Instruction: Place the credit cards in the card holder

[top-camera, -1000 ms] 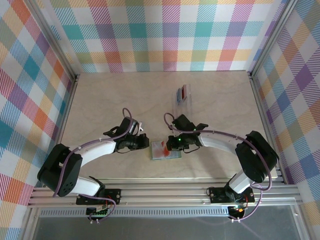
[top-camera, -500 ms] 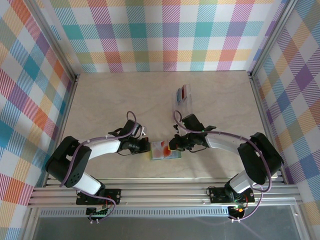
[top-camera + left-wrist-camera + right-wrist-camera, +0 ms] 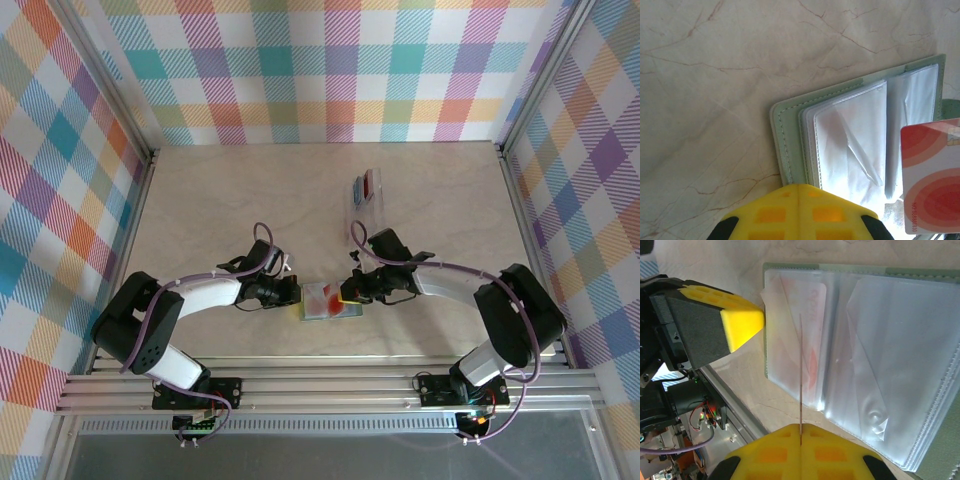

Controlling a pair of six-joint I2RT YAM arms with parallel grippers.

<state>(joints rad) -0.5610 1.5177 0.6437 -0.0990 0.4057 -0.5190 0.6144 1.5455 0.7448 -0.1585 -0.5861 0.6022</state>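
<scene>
**Right hand** [image 3: 800, 454]: yellow pads pressed together on a credit card [image 3: 932, 175], pale with orange-red rings. In the right wrist view the card stands edge-on. Its long axis runs from 6 to 12 o'clock, and its free end is over the holder.

**Card holder** [image 3: 787, 145]: sage-green, lying open and flat on the worktop [image 3: 220, 200], with its clear sleeves [image 3: 890, 340] facing up. It lies at 12 o'clock from the right hand in the wrist view, and at 9 o'clock, just beside it, in the top view. A sleeve on the left page shows a faint pink reflection of the held card [image 3: 807, 310].

**Left hand** [image 3: 797, 215]: pads together, with nothing visible between them. The tip sits at the holder's outer edge, at 9 o'clock of it in the top view. It is probably steadying the cover, though I cannot tell whether it touches.

**Clear rack** [image 3: 366, 195]: at about 1 o'clock from the holder and well apart, carrying red and blue cards [image 3: 368, 184].

**Assessment:** the right hand is the nearer and the loaded one. The coming move turns on lining up the card's leading short edge with a sleeve mouth. Which sleeve is meant cannot be told.
</scene>
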